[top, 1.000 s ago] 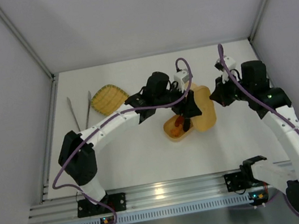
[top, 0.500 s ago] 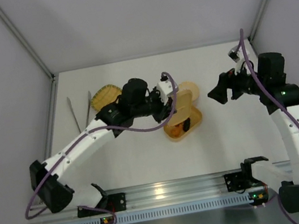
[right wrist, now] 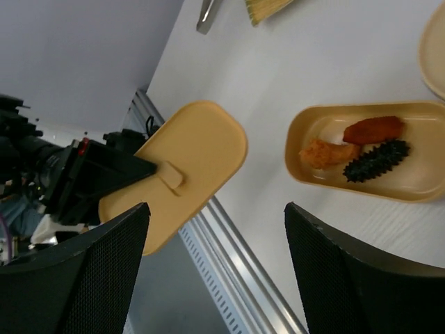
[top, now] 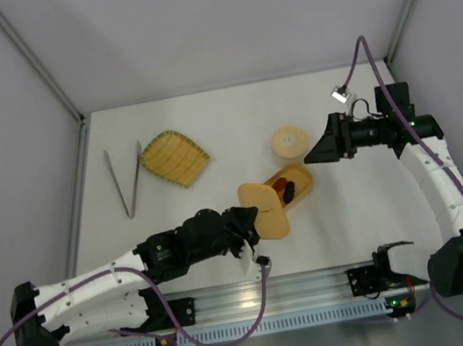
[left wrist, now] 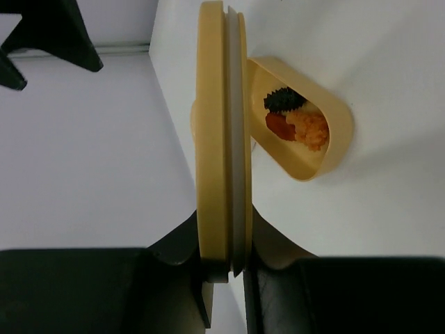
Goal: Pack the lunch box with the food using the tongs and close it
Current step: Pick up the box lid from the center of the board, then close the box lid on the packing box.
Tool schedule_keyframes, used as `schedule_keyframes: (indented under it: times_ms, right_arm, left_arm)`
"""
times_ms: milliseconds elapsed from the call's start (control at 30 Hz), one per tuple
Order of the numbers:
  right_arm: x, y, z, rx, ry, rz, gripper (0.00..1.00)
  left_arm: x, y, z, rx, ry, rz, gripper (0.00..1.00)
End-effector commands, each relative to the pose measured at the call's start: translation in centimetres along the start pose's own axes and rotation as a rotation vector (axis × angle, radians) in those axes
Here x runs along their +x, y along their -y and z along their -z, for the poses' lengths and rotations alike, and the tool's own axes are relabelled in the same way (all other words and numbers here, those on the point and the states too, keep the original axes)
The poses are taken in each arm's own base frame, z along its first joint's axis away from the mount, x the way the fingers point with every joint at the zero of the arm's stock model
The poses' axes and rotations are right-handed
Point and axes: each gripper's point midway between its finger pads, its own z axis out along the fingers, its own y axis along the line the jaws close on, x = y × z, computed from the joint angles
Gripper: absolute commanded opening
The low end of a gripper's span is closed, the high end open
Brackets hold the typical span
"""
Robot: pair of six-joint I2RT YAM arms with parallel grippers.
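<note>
From above, the left gripper (top: 249,223) clamps the lid (top: 264,209) beside the open lunch box (top: 297,181), with tongs (top: 127,183), woven tray (top: 176,158) and round lid (top: 290,142) beyond its jaws; on the left wrist, the edge-on lid hides the box's far end; on the right wrist, the right gripper (right wrist: 215,209) gapes empty, food (right wrist: 354,149) ahead, round lid cropped.

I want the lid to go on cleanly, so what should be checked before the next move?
1. Food inside the lunch box: ok, three pieces lie in it.
2. Lid gripped: ok, the left fingers clamp its middle.
3. Lid lined up over the box: not ok, it is tilted and sits off to the box's near side.
4. Right fingers clear of the box: ok, spread open and held off to its far right.
5. Tongs out of the way: ok, they lie at the table's left.
6. Food low enough for the lid: cannot tell.
</note>
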Motion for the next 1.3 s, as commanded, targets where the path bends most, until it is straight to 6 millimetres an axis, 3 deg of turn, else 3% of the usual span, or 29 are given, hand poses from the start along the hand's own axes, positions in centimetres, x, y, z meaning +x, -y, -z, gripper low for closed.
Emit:
schedule_keyframes:
  times_ms: [0,167,367,433,567,733,967,1267]
  right_arm:
    - [1.5,-3.7,-1.0,-0.145,-0.060,0.044,0.77]
    - [4.7,-2.0,-2.2,-0.128,-0.135,0.080,0.76]
    - [4.2,-2.8,-1.4,-0.198,-0.156,0.432,0.74]
    - [3.5,-3.0,-1.3,-0.216,-0.172,0.492,0.73]
    - [4.3,-2.9,-0.9,-0.270,-0.239,0.559,0.71]
    - [5.8,-4.8,-0.8,-0.392,-0.330,0.546,0.63]
    - [8.6,-6.5,-1.5,-0.458,-0.422,0.468,0.64]
    - [11.3,-5.3,-2.9,-0.423,-0.521,0.412,0.65]
  left_arm:
    - [-0.6,-3.3,0.1,-0.129,-0.022,-0.318,0.00]
    - [-2.1,-3.4,-0.3,-0.196,0.039,-0.446,0.00]
    - [-5.6,-1.2,1.3,-0.169,0.260,-0.521,0.00]
    - [-6.8,-0.3,1.7,-0.149,0.340,-0.529,0.00]
    - [-8.3,0.7,2.5,-0.135,0.433,-0.579,0.00]
    - [-8.9,1.7,2.7,-0.111,0.480,-0.637,0.00]
    - [-9.0,2.5,2.4,-0.104,0.491,-0.689,0.00]
    - [-9.0,2.3,2.4,-0.123,0.490,-0.702,0.00]
